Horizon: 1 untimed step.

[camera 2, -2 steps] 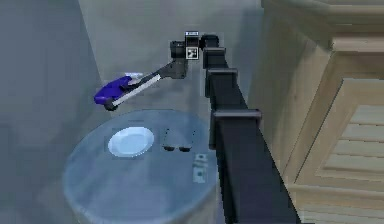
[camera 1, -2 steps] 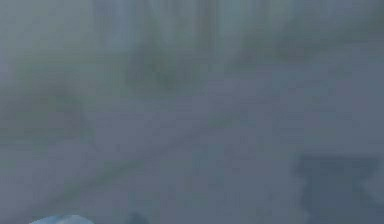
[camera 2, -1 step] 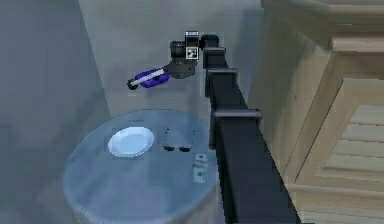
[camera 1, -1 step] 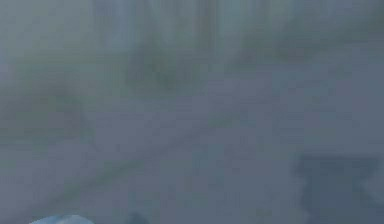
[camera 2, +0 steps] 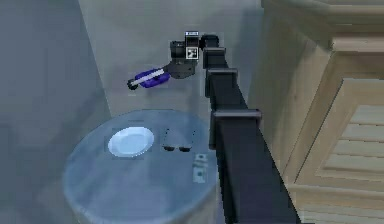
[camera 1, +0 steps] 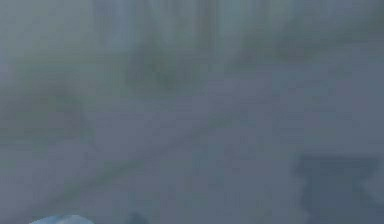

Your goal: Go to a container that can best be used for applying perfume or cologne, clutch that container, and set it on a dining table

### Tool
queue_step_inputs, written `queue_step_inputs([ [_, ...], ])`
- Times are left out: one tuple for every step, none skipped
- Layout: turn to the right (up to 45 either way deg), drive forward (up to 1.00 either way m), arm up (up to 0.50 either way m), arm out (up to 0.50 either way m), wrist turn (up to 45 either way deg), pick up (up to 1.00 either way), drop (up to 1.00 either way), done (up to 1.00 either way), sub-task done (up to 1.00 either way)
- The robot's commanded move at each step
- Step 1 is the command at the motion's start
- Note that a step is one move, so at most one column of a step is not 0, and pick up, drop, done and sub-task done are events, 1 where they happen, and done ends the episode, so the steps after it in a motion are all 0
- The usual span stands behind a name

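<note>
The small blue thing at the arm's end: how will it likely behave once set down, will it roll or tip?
The blue thing hangs tilted at the gripper without sagging, so it is probably stiff. It looks long and narrow, so it may tip if stood upright and roll if laid flat.

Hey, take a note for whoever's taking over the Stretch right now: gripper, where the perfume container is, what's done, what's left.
Gripper: holds a small blue-purple container, which hangs at the arm's far end clear of every surface.
Lower in the arm side view: a round pale table with a white plate and small dark items on it. A wooden cabinet is at that view's right.
Done: container found and picked up.
Left: set it on a dining table. I cannot tell whether this round table is one.
</note>
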Motion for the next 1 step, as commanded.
queue_step_inputs([
  [0.0, 0.0, 0.0, 0.0, 0.0, 0.0, 1.0, 0.0, 0.0],
])
